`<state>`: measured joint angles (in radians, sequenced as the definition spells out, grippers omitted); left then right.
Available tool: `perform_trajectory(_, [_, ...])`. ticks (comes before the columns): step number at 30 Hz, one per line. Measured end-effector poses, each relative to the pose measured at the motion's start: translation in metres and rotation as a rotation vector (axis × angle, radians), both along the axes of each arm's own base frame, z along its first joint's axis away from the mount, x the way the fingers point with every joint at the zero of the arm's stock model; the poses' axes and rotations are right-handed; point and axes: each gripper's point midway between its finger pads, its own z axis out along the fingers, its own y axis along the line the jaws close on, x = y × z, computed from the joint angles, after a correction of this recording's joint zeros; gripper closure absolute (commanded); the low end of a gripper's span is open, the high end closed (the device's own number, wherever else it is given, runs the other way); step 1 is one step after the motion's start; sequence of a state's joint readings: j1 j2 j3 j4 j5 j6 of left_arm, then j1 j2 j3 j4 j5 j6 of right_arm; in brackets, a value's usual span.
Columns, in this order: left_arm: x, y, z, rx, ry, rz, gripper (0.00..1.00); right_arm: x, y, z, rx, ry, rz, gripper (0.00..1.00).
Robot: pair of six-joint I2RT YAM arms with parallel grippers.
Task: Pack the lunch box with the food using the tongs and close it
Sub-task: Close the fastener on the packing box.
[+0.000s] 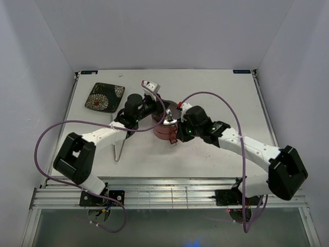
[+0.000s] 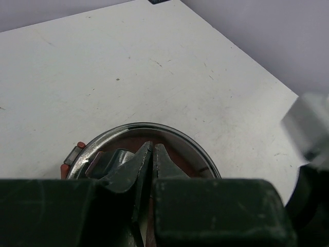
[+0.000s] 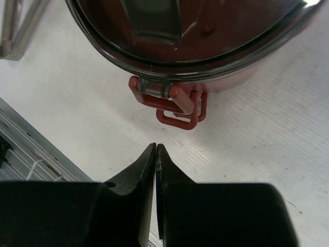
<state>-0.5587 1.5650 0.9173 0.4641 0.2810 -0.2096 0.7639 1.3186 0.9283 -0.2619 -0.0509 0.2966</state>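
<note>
The lunch box [image 1: 165, 131] stands stacked in the middle of the table, dark red with its see-through, metal-rimmed lid [image 2: 181, 136] on top. My left gripper [image 1: 156, 111] hovers over the lid, its fingertips [image 2: 159, 154] almost touching; nothing shows between them. My right gripper [image 3: 156, 149] is shut and empty, low over the table beside the box's red side clasp [image 3: 181, 108]. The tongs [image 1: 121, 146] lie flat on the table to the left of the box. No food shows in any view.
A dark patterned square plate [image 1: 104, 96] sits at the back left. The table's metal front rail [image 1: 169, 193] runs between the arm bases. Both arms crowd round the box from either side.
</note>
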Motion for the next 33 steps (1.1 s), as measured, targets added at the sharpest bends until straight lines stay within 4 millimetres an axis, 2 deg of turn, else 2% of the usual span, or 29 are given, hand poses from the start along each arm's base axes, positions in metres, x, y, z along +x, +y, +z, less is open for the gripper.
perform_trajectory(3, [-0.002, -0.001, 0.0, -0.017, -0.005, -0.007, 0.85, -0.004, 0.01, -0.023, -0.035, 0.047, 0.007, 0.92])
perform_trajectory(9, [-0.013, 0.002, 0.0, -0.059, -0.013, -0.019, 0.86, 0.011, 0.016, -0.08, -0.079, 0.109, -0.095, 0.92])
perform_trajectory(12, [-0.017, 0.003, -0.001, -0.071, -0.011, -0.023, 0.86, 0.021, 0.019, -0.093, -0.066, 0.101, -0.145, 0.92])
perform_trajectory(19, [-0.023, 0.002, 0.0, -0.084, -0.004, -0.039, 0.86, 0.028, 0.014, -0.096, -0.017, 0.097, -0.217, 0.92])
perform_trajectory(24, [-0.024, 0.003, 0.0, -0.084, 0.0, -0.039, 0.86, 0.024, 0.008, -0.081, 0.044, 0.085, -0.226, 0.92])
perform_trajectory(27, [-0.024, 0.003, 0.0, -0.086, 0.002, -0.039, 0.86, 0.022, 0.012, -0.074, 0.117, 0.101, -0.196, 0.92])
perform_trajectory(33, [-0.025, 0.003, 0.0, -0.087, 0.011, -0.037, 0.86, 0.015, 0.021, -0.076, 0.208, 0.173, -0.128, 0.92])
